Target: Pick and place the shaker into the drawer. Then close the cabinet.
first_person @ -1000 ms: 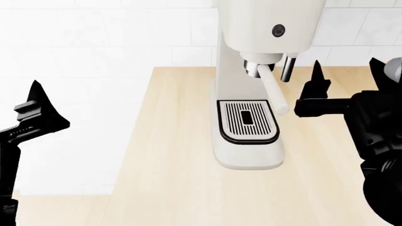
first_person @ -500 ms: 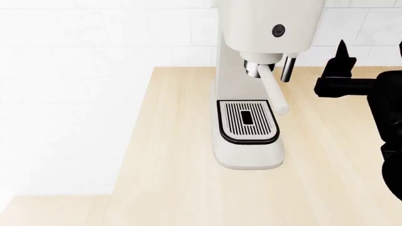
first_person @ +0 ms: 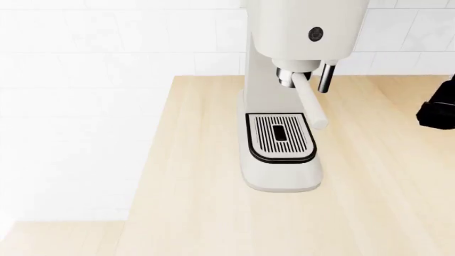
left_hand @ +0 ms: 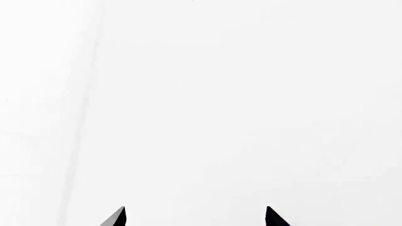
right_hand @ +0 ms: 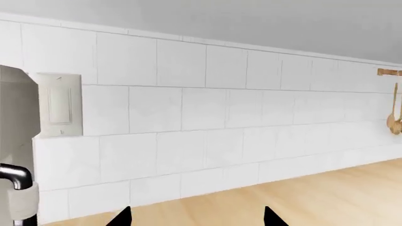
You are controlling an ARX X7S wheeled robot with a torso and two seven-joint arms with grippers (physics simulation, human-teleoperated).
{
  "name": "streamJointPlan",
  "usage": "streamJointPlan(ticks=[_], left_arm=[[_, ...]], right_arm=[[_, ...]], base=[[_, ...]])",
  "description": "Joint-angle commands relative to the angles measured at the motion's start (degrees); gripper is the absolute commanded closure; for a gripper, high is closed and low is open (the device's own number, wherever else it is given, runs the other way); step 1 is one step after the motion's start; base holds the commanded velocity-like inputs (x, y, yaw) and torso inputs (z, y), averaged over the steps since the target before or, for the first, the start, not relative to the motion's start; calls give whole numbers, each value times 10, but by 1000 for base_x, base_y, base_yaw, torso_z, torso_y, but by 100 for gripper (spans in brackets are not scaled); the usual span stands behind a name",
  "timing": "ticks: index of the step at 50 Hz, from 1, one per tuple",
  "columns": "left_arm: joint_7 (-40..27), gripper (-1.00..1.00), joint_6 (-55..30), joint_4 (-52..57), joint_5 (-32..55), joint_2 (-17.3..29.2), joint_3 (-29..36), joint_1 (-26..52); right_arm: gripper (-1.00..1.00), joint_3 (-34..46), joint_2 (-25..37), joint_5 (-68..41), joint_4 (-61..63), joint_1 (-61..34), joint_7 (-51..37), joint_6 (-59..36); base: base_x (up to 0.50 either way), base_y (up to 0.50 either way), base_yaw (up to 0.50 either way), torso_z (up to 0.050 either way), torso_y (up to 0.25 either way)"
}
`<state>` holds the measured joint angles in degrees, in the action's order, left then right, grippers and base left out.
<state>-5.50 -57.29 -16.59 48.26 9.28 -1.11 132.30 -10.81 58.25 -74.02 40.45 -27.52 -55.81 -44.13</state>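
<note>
The shaker, the drawer and the cabinet are out of view in every frame. My left gripper [left_hand: 196,215] is open; its two dark fingertips stand wide apart in front of a plain white surface, with nothing between them. My right gripper [right_hand: 197,216] is open too, above the wooden counter [right_hand: 314,193] and facing the white tiled wall [right_hand: 188,108]. In the head view only a black piece of the right arm [first_person: 438,110] shows at the right edge, and the left arm is out of that view.
A white espresso machine [first_person: 284,106] with a drip tray [first_person: 280,137] stands on the light wooden counter [first_person: 199,213] against the tiled wall. A wall switch [right_hand: 60,103] and hanging wooden utensils [right_hand: 394,117] show in the right wrist view.
The left arm has left the head view. The right arm has moved to the right, so only a small black part remains at the right edge.
</note>
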Motion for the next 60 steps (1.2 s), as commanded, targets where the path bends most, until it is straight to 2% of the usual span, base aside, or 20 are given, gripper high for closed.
streamJointPlan(ticks=[1, 7, 12, 15, 17, 20, 23, 28, 34, 38, 46, 50, 52, 54, 55, 57, 59, 60], left_arm=[[145, -100, 88, -151, -42, -93, 62, 27], [159, -100, 184, -259, 24, -93, 208, 27], [174, -100, 266, -356, 119, -93, 376, 27], [174, -100, 321, -404, 210, -93, 501, 27], [174, -100, 345, -418, 255, -93, 557, 27], [171, -100, 367, -428, 304, -93, 615, 27], [169, -100, 376, -433, 329, -93, 643, 27], [160, -100, 374, -432, 335, -93, 645, 27], [134, -100, 375, -422, 356, -93, 644, 27], [129, -100, 381, -415, 380, -93, 665, 27], [135, -100, 388, -438, 403, -93, 695, 27], [140, -100, 381, -440, 386, -93, 668, 27], [138, -100, 375, -431, 365, -93, 620, 27], [116, -100, 364, -411, 330, -93, 546, 27], [88, -100, 361, -385, 327, -84, 521, 26], [-82, -100, 334, -213, 385, 43, 484, -66], [-218, -100, 327, -41, 428, 151, 458, -146], [-265, -100, 325, 45, 451, 198, 446, -180]], right_arm=[[-100, -267, 18, -68, 85, 223, -28, -38], [-100, -455, -22, -124, 127, 325, -15, -93], [-100, -543, -45, -158, 145, 365, -9, -115], [-100, -565, -57, -164, 153, 377, -5, -122], [-100, -570, -64, -161, 156, 382, 1, -125], [-100, -561, -74, -147, 157, 380, 11, -127], [-100, -531, -82, -125, 156, 369, 18, -123], [-100, -512, -89, -115, 157, 362, 22, -119], [-100, -530, -94, -126, 165, 374, 21, -121], [-100, -537, -100, -127, 168, 381, 25, -122], [-100, -486, -101, -104, 166, 356, 24, -116], [-100, -459, -101, -94, 165, 344, 21, -113], [-100, -448, -99, -93, 165, 337, 19, -111], [-100, -430, -101, -83, 164, 329, 22, -109], [-100, -417, -103, -76, 163, 323, 24, -107], [-100, -385, -105, -61, 159, 307, 27, -105], [-100, -351, -103, -48, 153, 286, 27, -103], [-100, -335, -102, -43, 149, 276, 27, -101]], base=[[0, 0, 0, 0, 0], [0, 0, 0, 0, 0], [0, 0, 0, 0, 0], [0, 0, 0, 0, 0], [0, 0, 0, 0, 0], [0, 0, 0, 0, 0], [0, 0, -1, 0, 0], [2, 0, -1, 0, 0], [0, 0, 0, 0, 0], [0, 0, 0, 0, 0], [3, 0, -1, 0, 0], [3, -1, -1, 0, 0], [6, -1, -1, 0, 0], [0, 0, -1, 0, 0], [0, 0, 0, 0, 0], [0, 0, 0, 0, 0], [0, 0, 0, 0, 0], [0, 0, 0, 0, 0]])
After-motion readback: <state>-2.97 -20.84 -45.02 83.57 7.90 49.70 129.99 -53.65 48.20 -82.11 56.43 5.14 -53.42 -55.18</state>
